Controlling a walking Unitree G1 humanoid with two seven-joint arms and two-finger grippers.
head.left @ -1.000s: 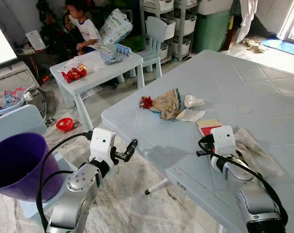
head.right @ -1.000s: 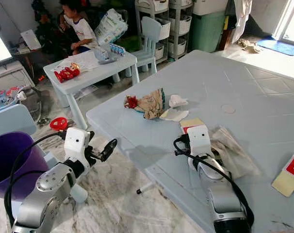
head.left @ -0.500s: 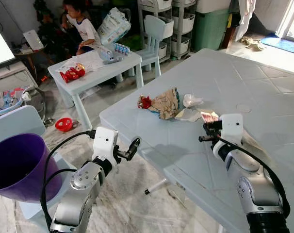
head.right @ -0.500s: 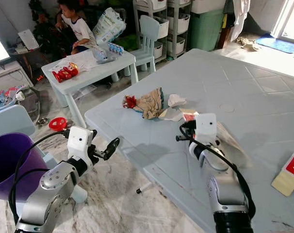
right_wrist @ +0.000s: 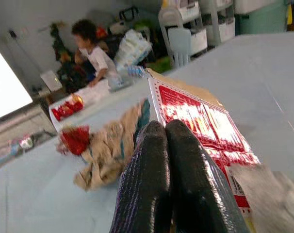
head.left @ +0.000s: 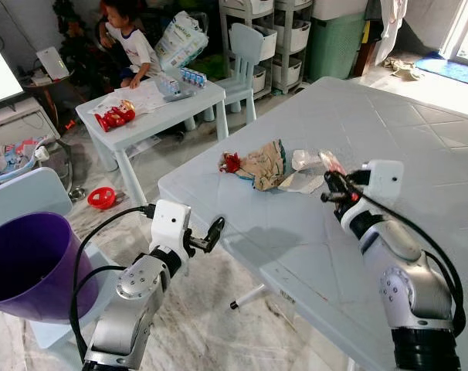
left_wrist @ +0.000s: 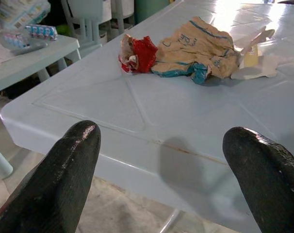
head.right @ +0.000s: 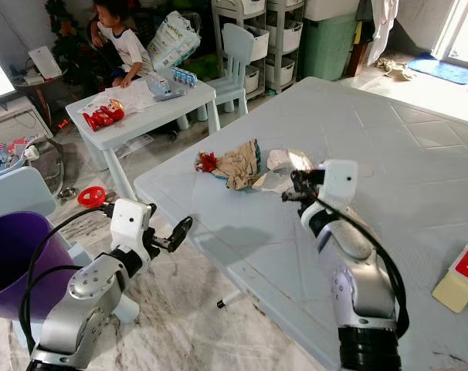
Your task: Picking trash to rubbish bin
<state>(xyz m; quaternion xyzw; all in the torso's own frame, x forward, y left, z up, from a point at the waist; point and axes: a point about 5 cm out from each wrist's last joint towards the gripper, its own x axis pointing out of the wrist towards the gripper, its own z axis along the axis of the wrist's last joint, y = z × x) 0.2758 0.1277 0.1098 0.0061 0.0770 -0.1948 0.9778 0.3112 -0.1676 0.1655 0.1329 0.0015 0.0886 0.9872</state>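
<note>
My right gripper (head.left: 330, 186) is shut on a flat red-and-white packet (right_wrist: 200, 121) and holds it just above the grey table (head.left: 388, 124), close to the trash pile. That pile is a crumpled brown paper bag (head.left: 265, 165), a red wrapper (head.left: 232, 162) and white tissue (head.left: 303, 182). Off the table's near-left corner, over the floor, my left gripper (head.left: 211, 234) hangs open and holds nothing; the bag (left_wrist: 200, 46) lies ahead of its fingers. A purple bin (head.left: 22, 259) stands at my far left on a pale blue chair.
A small white table (head.left: 153, 108) with toys, a person seated behind it and a pale chair (head.left: 245, 54) stand beyond. A red ring (head.left: 101, 198) lies on the floor. Another red-and-white card (head.right: 462, 277) rests on the table's right.
My right gripper has lifted the red-and-white packet off the table and carried it up and forward toward the trash pile. The left arm has barely shifted.
</note>
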